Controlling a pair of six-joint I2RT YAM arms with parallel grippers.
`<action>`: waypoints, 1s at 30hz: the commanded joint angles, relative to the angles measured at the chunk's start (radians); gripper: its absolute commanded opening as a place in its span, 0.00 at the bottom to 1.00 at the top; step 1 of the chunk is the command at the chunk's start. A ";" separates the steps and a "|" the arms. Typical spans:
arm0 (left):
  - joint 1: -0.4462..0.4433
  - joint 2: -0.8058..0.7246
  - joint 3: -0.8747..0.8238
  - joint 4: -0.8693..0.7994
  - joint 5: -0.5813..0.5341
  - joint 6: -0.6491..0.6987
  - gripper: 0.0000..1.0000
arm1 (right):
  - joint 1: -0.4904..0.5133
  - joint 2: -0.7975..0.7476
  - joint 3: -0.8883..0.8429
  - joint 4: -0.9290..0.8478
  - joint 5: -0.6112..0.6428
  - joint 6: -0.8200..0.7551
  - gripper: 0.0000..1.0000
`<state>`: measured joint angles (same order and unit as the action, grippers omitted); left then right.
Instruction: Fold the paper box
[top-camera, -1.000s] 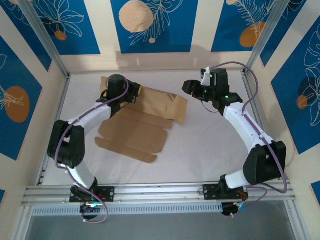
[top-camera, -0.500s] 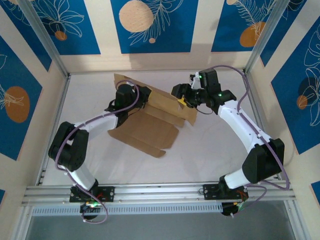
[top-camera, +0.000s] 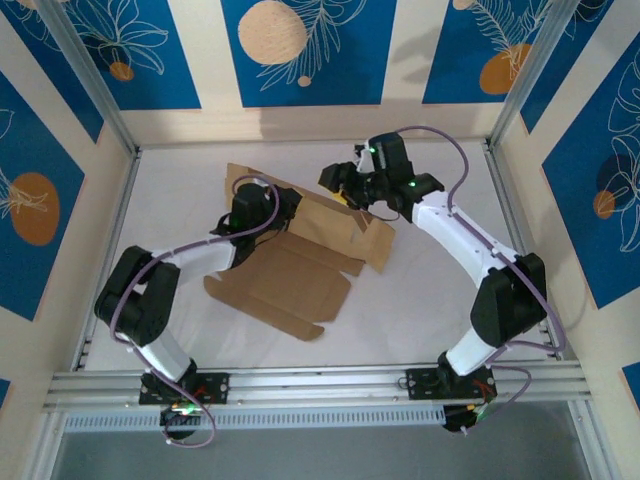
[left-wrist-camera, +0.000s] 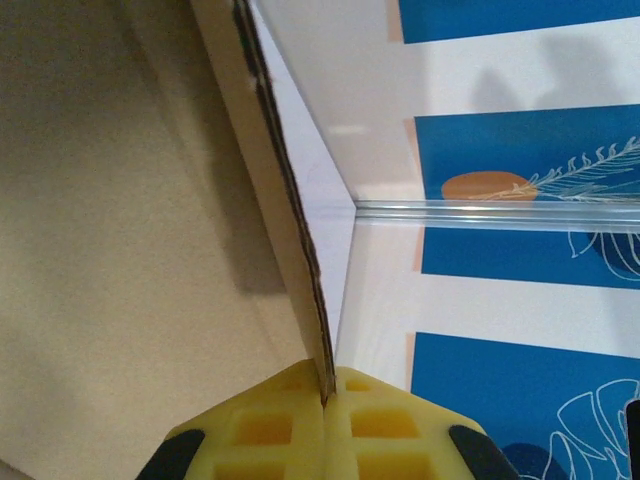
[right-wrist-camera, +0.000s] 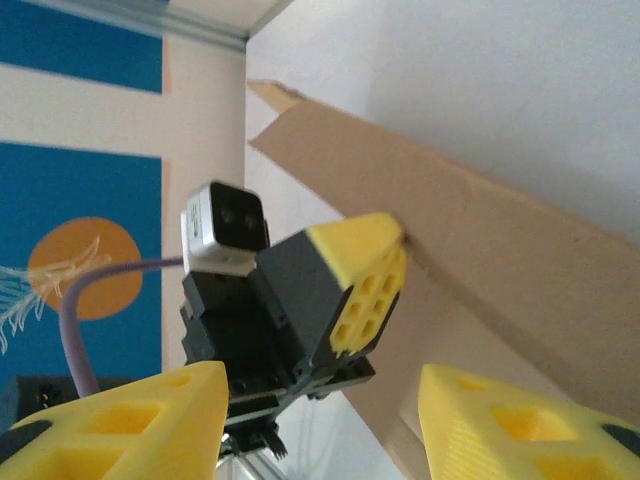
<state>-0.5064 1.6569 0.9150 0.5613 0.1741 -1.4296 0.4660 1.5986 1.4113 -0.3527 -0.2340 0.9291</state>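
Brown paper box (top-camera: 285, 285), an unfolded die-cut cardboard sheet with flaps, lies on the white table (top-camera: 400, 310), left of centre. Its near part rests flat, while the far panel tilts up off the table. The left gripper (left-wrist-camera: 328, 385) is clamped on the edge of that raised panel, its yellow pads (left-wrist-camera: 385, 425) pinching the cardboard. The right gripper (right-wrist-camera: 320, 395) hangs just right of it, at the far side, jaws spread apart and holding nothing, facing the left gripper.

The white table (top-camera: 430, 290) carries the paper box (top-camera: 285, 285) (far panel raised off the surface) left of centre.
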 joint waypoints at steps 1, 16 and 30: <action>-0.006 -0.039 -0.011 0.066 0.014 0.034 0.00 | -0.002 0.025 0.046 -0.060 0.038 -0.057 0.54; -0.004 -0.033 -0.030 0.078 0.019 0.026 0.00 | 0.103 -0.098 -0.015 -0.073 0.335 -1.332 0.55; -0.004 -0.035 -0.016 0.068 0.033 0.014 0.00 | 0.111 0.010 -0.094 -0.023 0.350 -1.440 0.60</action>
<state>-0.5064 1.6466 0.8925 0.6064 0.1833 -1.4300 0.5732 1.5948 1.3258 -0.4221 0.1020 -0.4656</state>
